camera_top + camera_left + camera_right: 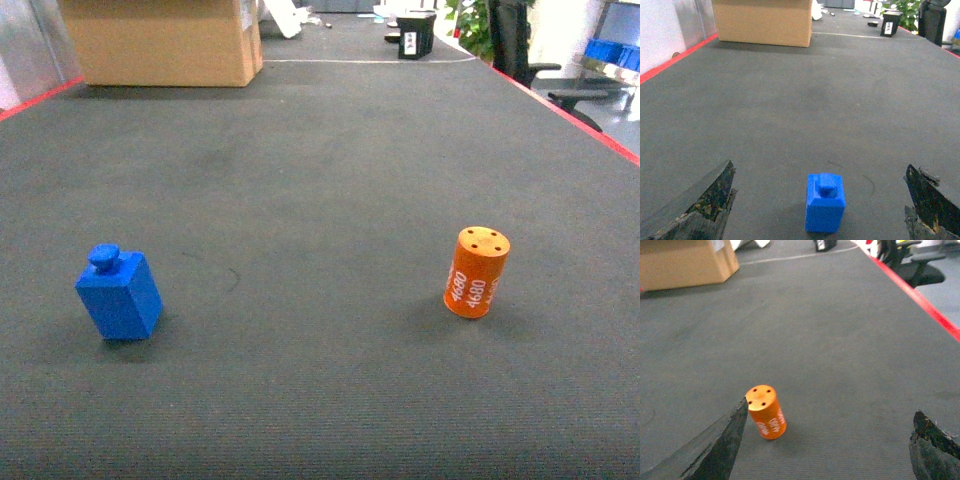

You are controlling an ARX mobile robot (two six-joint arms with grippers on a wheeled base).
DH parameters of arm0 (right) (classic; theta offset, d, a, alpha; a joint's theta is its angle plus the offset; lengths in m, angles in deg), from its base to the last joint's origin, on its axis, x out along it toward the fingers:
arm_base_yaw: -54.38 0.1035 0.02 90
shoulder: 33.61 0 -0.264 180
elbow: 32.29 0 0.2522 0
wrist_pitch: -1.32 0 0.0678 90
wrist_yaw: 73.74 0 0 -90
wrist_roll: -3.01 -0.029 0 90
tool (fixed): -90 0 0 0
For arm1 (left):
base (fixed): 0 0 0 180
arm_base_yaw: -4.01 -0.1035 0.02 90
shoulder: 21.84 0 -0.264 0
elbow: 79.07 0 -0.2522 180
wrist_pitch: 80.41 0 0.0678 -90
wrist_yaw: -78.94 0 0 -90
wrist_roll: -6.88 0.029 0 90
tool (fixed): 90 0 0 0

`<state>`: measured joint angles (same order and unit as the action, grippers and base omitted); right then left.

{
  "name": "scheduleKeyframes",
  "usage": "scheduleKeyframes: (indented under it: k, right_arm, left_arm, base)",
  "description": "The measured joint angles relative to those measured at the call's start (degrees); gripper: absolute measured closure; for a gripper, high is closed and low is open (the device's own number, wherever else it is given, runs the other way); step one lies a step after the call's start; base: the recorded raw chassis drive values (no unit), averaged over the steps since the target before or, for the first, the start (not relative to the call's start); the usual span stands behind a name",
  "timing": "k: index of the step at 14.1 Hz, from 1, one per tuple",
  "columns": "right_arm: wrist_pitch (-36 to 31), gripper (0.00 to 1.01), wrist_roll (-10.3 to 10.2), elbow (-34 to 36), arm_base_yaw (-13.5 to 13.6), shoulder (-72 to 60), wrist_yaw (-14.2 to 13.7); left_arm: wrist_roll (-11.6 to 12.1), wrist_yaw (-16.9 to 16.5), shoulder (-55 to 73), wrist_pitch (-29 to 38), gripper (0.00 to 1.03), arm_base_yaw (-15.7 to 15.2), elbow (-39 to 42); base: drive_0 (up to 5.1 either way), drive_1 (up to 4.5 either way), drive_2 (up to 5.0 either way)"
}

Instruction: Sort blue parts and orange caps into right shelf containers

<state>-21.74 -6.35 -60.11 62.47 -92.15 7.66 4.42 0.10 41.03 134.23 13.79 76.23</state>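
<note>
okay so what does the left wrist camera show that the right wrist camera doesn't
Only the left wrist view shows the blue part, standing upright on the dark mat between the open fingers of the left end effector, plus a small black bin at the far end.

Only the right wrist view shows the orange cap, standing slightly tilted just beside the left-hand finger of the open right end effector, and an office chair past the red edge.

Both show the dark mat and the cardboard box.
</note>
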Motion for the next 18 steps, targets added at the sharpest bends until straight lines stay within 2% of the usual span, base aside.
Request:
scheduleKeyframes:
  k: [1, 3, 5, 10, 18]
  right_arm:
    - [-3.69, 0.03, -0.02, -3.23, 2.51, -9.46, 1.2]
    - [-6.36, 0.03, -0.07, -8.35, 5.75, -21.62, 1.38]
    - [-7.37, 0.03, 0.33, -17.07, 6.56, -36.7, 1.57]
    - [-8.22, 0.03, 2.91, -23.56, 7.3, -45.0, 1.4]
    - [-8.15, 0.03, 3.02, -25.73, 7.28, -48.94, 1.4]
  left_arm:
    - [0.96, 0.2, 8.24, 4.31, 0.05, -0.13, -2.86]
    - [2.6, 0.09, 19.67, 7.39, 0.05, -0.13, -7.37]
    - [2.97, -0.57, 31.71, 10.86, 0.05, -0.52, -12.52]
    - [2.95, -1.11, 38.29, 11.26, 0.05, -0.79, -16.33]
    - [2.95, -1.33, 40.81, 11.67, 0.05, -0.81, -17.38]
  base:
    - [0.0, 0.0, 0.0]
    - [0.0, 0.0, 0.0]
    - [0.0, 0.0, 0.0]
    - [0.0, 0.0, 0.0]
    - [0.0, 0.0, 0.0]
